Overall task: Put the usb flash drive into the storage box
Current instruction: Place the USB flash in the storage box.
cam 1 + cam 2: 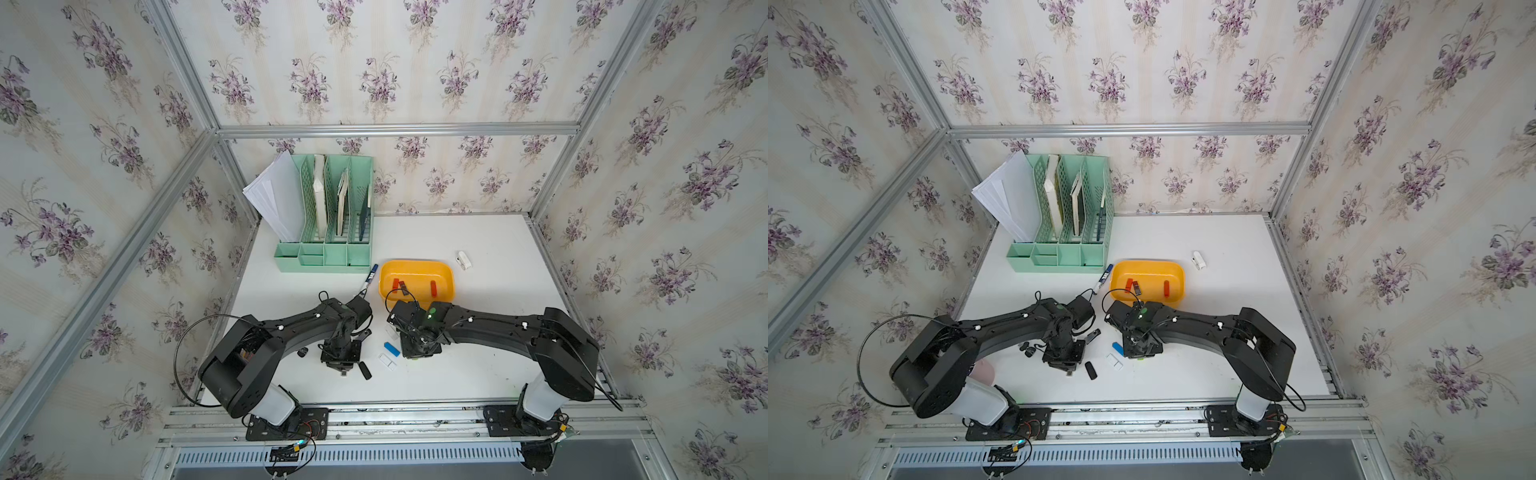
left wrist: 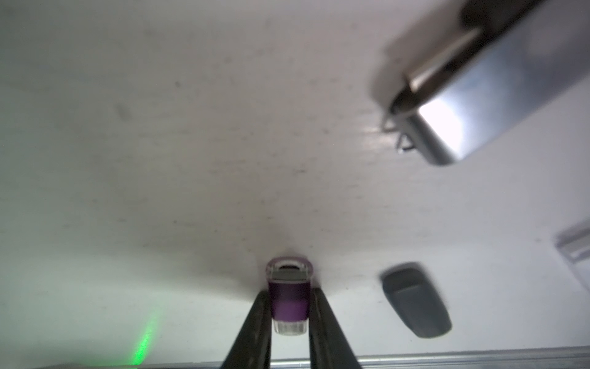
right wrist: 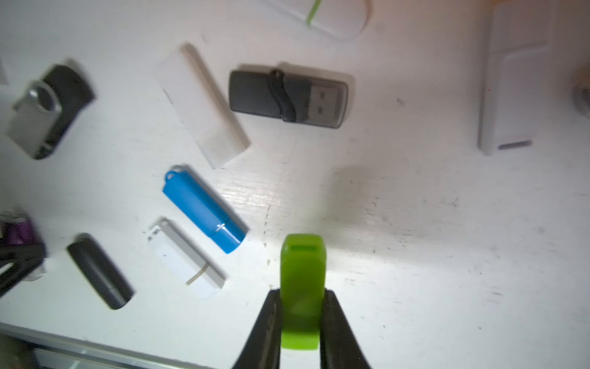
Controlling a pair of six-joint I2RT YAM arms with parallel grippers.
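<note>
My left gripper (image 2: 289,292) is shut on a purple usb flash drive (image 2: 289,303) with a clear cap, low over the white table. My right gripper (image 3: 302,292) is shut on a bright green usb flash drive (image 3: 301,268), also just above the table. The storage box (image 1: 415,264), a shallow yellow-orange tub, sits beyond both wrists in both top views (image 1: 1148,266), with red drives lying inside. Between the two grippers lie several loose drives: a blue one (image 3: 204,209), a white one (image 3: 183,257), a black one (image 3: 99,271).
A mint-green file organizer (image 1: 328,216) with papers stands at the back left. A blue marker (image 1: 369,280) lies beside the box's left end. A small white drive (image 1: 463,259) lies right of the box. A silver swivel drive (image 2: 479,96) is near my left gripper.
</note>
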